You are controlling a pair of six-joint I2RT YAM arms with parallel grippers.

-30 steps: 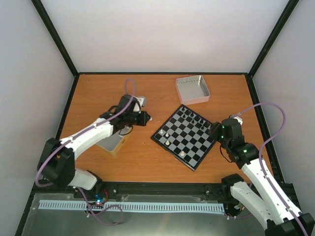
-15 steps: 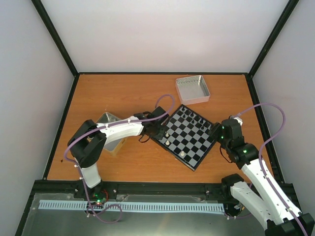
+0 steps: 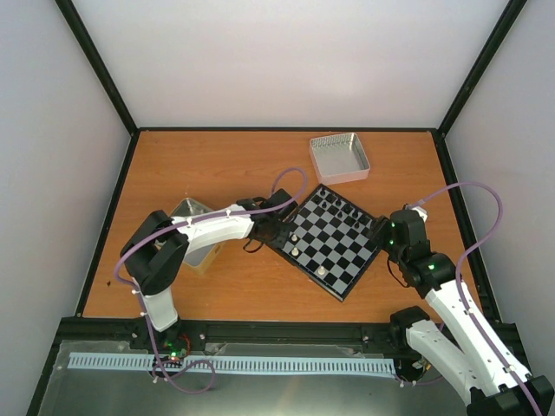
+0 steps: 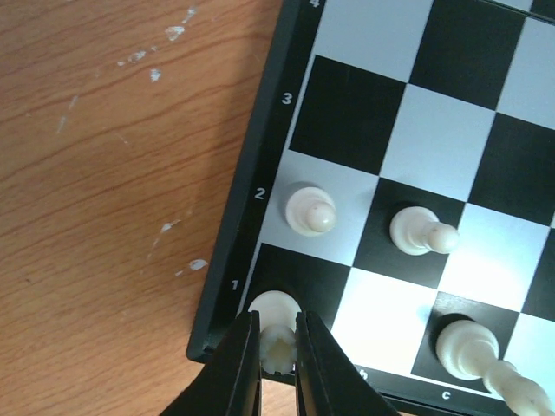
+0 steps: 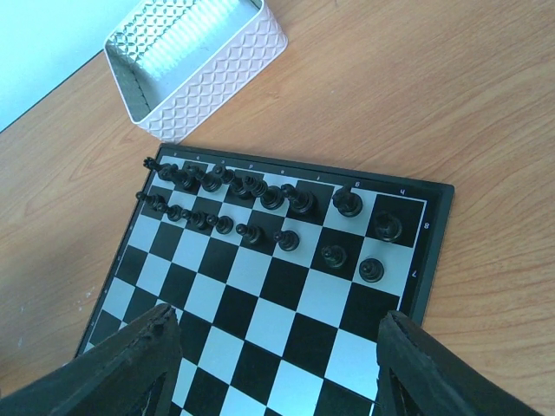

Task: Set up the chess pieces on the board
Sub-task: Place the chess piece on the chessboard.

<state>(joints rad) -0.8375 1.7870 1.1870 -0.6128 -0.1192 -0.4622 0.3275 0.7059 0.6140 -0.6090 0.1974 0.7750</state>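
A small white chess piece (image 4: 274,308) is gripped tight by the left gripper (image 4: 278,351) at the corner square of the board (image 4: 245,186). White pawns (image 4: 310,211) are stood near it. The right gripper (image 5: 277,319) is spread wide open above the board, near the black pieces (image 5: 260,195).

White coordinate marks printed on the frame of the square black-framed chessboard (image 4: 270,147) with black and silvery-grey checks

In the left wrist view the white digits 4, 3, 2 and 1 stand one under another on the left strip of the frame, each beside its own row of squares, and a small white letter c stands on the bottom strip; in the right wrist view the tiny white marks along the frame are too small to read
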